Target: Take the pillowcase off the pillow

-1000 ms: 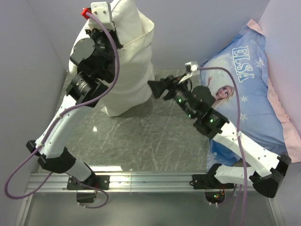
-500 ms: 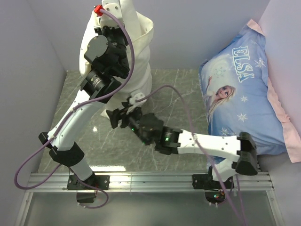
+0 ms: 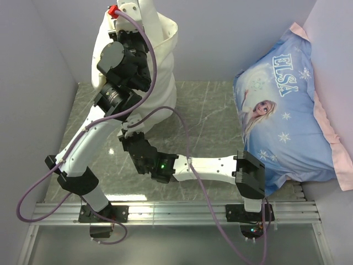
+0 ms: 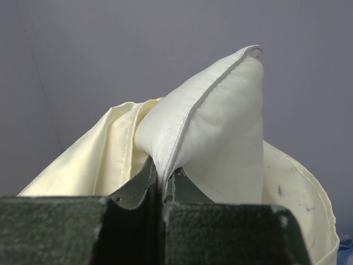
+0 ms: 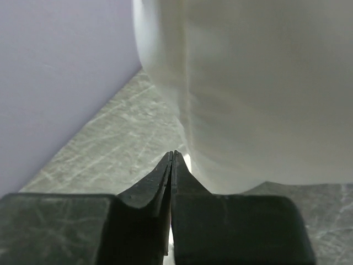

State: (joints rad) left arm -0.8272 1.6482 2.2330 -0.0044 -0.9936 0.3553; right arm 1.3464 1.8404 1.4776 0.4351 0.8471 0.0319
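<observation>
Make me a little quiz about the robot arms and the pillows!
1. True or false: the left gripper has its jaws wide open.
2. What name is printed on the blue pillow? A) Anna B) Elsa C) Moana
3. Fill in: the ___ arm reaches across the table toward the bottom of the held-up pillowcase.

Key:
1. False. It is shut on a corner of the pillow.
2. B.
3. Right. The right gripper is shut, with its tips near the fabric's lower edge.
</observation>
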